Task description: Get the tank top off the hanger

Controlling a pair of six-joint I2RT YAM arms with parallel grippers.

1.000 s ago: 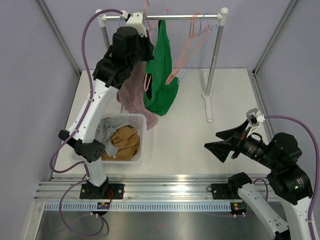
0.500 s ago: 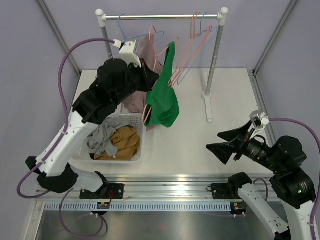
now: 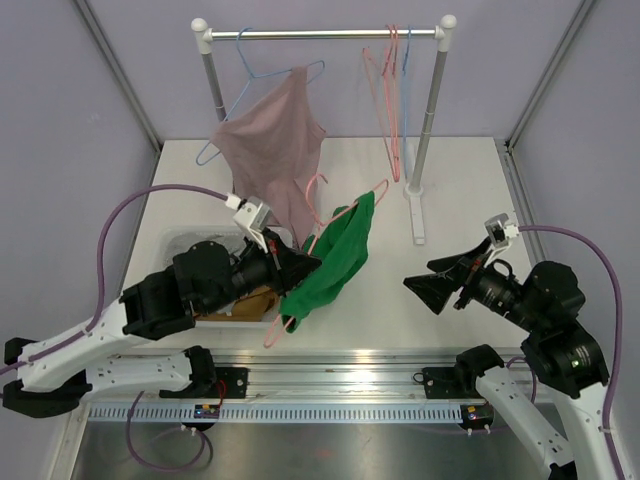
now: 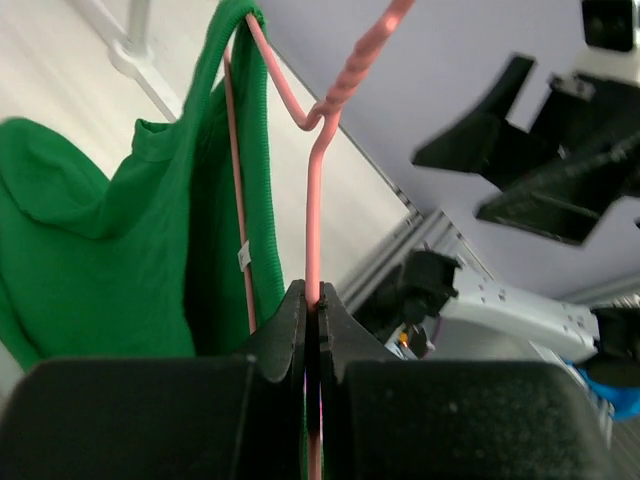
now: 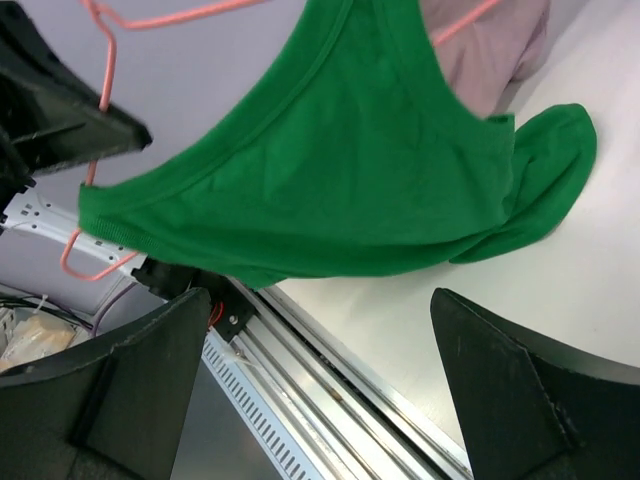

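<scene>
Two jobs: we're pinching the hanger in the left gripper, and we're wanting the wide-spread right gripper grabbing loose tank top cloth, not wire.

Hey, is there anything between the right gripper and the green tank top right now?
Nothing visible. The open right gripper faces the green tank top across the table; the left gripper holds its pink hanger.

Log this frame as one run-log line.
left end effector: shut on pink hanger | green tank top: on hanger, off rail | right end effector: open, apart from top
</scene>
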